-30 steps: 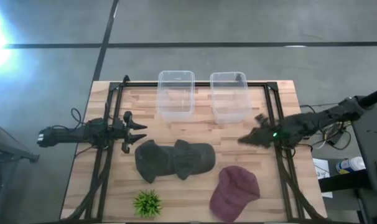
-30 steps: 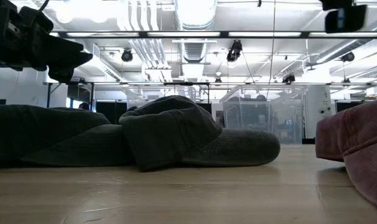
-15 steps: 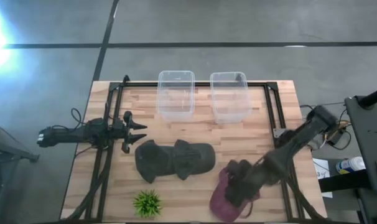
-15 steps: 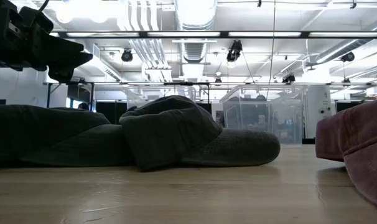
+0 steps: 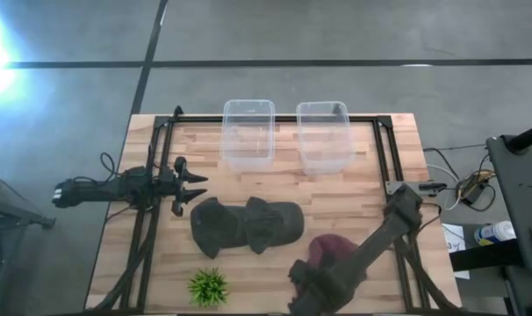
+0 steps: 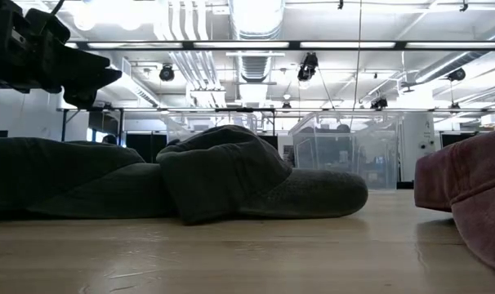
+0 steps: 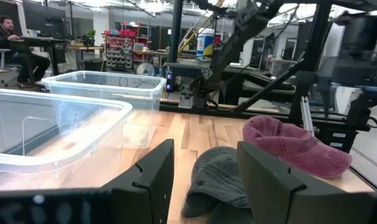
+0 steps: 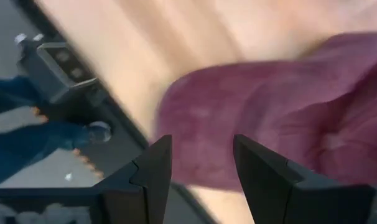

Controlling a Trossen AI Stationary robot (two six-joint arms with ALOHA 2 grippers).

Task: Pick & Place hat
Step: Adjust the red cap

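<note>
A maroon hat lies on the table near the front right; it also shows in the low view and the right wrist view. Two dark grey hats lie crumpled together at the table's middle. My right gripper is open, above the maroon hat's near-left side, with the hat beyond its fingers. It touches nothing that shows. My left gripper is open and empty at the table's left, just left of the grey hats.
Two clear plastic bins stand side by side at the far edge. A small green plant stands at the near edge, left of my right gripper. A black frame rail runs along the table's right side. A person's legs show beyond the table.
My right arm has swung fast from the table's right edge toward the near edge and leftward. It now reaches across the maroon hat, with its gripper over the hat's near-left side. The hats have stayed where they were.
</note>
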